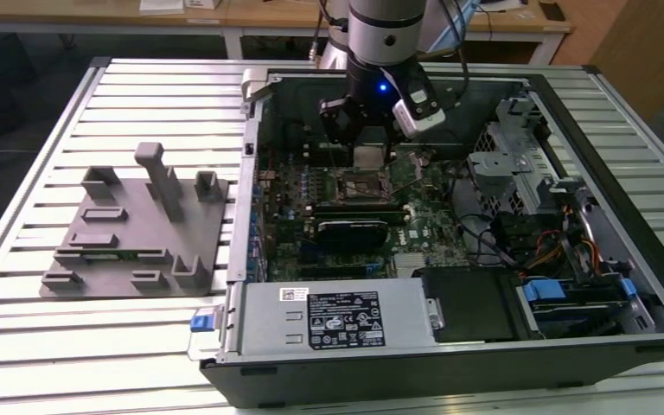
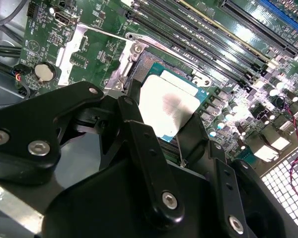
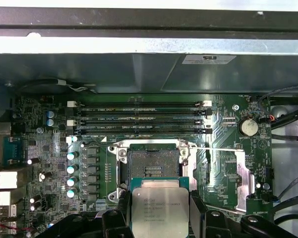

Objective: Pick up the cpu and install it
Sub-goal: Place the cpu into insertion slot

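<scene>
The gripper (image 3: pixel 160 220) is clamped on the cpu (image 3: pixel 159 206), its black fingers (image 3: pixel 197 210) pressing two opposite edges of the thin square chip with its matte silvery lid. The chip hangs flat, clear of the green motherboard (image 3: pixel 49 163). The open socket (image 3: pixel 153 166), a dark square recess in a bright steel frame, lies below and just beyond the gripper, its edges roughly parallel to the chip's.

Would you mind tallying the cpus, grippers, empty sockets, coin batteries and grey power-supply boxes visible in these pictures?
cpu: 1
gripper, shut on the cpu: 1
empty socket: 1
coin battery: 1
power-supply box: 1
Total: 5
</scene>
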